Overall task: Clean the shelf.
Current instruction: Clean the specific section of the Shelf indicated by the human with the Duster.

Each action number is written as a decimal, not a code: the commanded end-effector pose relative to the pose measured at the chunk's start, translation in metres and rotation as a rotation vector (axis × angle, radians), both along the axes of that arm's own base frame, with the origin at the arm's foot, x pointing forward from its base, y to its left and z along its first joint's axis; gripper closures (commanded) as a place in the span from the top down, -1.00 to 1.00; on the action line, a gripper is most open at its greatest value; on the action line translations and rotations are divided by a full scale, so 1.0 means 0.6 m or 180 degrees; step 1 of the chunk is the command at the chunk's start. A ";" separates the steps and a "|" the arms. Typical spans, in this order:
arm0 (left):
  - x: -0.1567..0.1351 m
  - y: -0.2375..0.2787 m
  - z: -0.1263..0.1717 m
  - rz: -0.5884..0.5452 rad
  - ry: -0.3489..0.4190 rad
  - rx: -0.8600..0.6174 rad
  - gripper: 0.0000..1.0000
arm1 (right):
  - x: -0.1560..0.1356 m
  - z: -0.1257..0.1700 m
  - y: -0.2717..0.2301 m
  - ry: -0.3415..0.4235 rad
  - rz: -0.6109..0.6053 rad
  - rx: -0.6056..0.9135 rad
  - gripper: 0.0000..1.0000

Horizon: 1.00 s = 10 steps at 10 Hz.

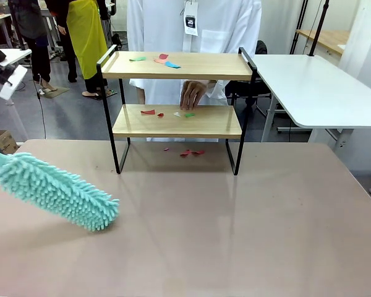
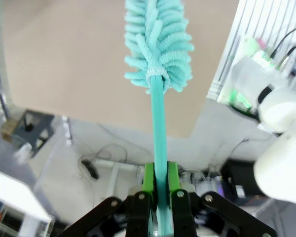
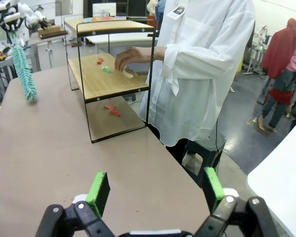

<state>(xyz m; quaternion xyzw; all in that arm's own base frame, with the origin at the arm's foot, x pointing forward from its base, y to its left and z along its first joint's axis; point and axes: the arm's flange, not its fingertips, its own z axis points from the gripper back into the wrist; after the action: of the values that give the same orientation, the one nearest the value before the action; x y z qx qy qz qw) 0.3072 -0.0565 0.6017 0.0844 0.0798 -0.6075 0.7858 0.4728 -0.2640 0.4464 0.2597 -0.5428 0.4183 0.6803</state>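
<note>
Closest to me, my left gripper (image 2: 160, 173) is pressed together on the thin turquoise handle of a duster (image 2: 158, 39); the green pads (image 2: 148, 177) pinch the handle from both sides. The fluffy head of the duster hangs low over the near left part of the brown table (image 1: 235, 235), tilted, with its tip toward the middle. I cannot tell if the tip touches the surface.

My right gripper (image 3: 156, 190) is spread wide and holds nothing. It hovers above the table edge on my right side.

Farther, at the far side of the table and about in the middle, the shelf (image 1: 216, 120) stands upright on its black frame. On the top board there are paper scraps (image 1: 167, 62) in red, green and blue. On the lower board lie a red, a white and a green scrap, and some red scraps lie on the table under the shelf.

The person's hand (image 1: 191, 94) reaches from behind, with the fingers down on the lower board, just beside the green scrap. The person (image 1: 222, 25) wears a white coat and stands directly behind the shelf.
</note>
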 end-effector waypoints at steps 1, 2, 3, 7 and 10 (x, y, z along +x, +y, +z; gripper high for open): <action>-0.015 -0.020 0.017 0.0081 -0.0063 -0.0723 -0.74 | 0.001 0.004 0.001 -0.0016 -0.0006 -0.0011 1.00; -0.023 -0.047 0.016 0.0159 -0.0082 -0.0933 -0.74 | 0.001 0.004 0.001 -0.0016 -0.0006 -0.0011 1.00; -0.027 -0.079 0.014 0.0324 -0.0100 -0.1145 -0.74 | 0.001 0.004 0.001 -0.0016 -0.0006 -0.0011 1.00; -0.021 -0.210 -0.025 0.1369 -0.0428 -0.1873 -0.74 | 0.001 0.004 0.001 -0.0016 -0.0006 -0.0011 1.00; -0.018 -0.217 -0.022 0.1360 -0.0299 -0.1900 -0.74 | 0.001 0.004 0.001 -0.0016 -0.0006 -0.0011 1.00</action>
<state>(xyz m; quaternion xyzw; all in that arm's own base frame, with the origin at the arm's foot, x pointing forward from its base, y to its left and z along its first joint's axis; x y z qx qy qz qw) 0.3033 -0.1977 0.5825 -0.1392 -0.1298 -0.4093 0.8924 0.4729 -0.2639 0.4464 0.2598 -0.5428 0.4184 0.6803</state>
